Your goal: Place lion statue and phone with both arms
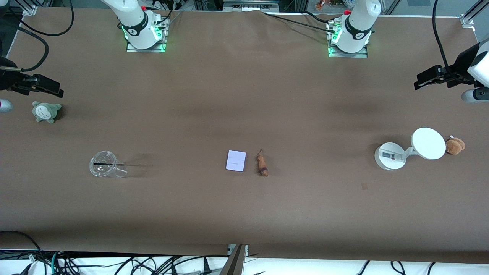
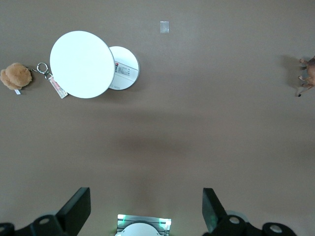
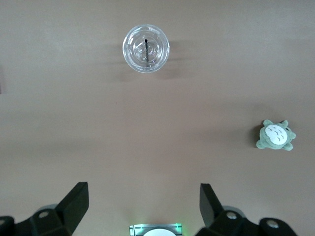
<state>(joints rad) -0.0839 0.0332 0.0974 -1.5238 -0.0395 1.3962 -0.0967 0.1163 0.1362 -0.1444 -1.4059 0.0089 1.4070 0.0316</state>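
On the brown table (image 1: 244, 95), near the middle, lies the phone (image 1: 235, 160). It is flat, with its pale face up. Just beside it, toward the left arm's end of the table, lies the lion statue (image 1: 262, 164). The two are close but do not touch. The lion is long and thin, with its dark tail pointing toward the robots' bases. In the left wrist view only a bit of the lion shows at the edge, so its shape is hard to make out there.

Up in the air, at the left arm's end of the table, the left gripper (image 2: 145, 209) hangs over bare table. Its jaws are spread wide and hold nothing. The right gripper (image 3: 142, 206) hangs over bare table at the right arm's end, with its jaws spread wide too, and nothing between them. Both arms wait, well apart from the phone and the lion.

Near the left arm's end stands a white round stand (image 1: 410, 149) with a big flat disc on top. A little fluffy brown toy (image 1: 454, 145) sits just beside the disc. Near the right arm's end stands a clear cup (image 1: 104, 164) with a dark straw in it. A small green plush toy (image 1: 46, 111) sits farther from the front camera than the cup.
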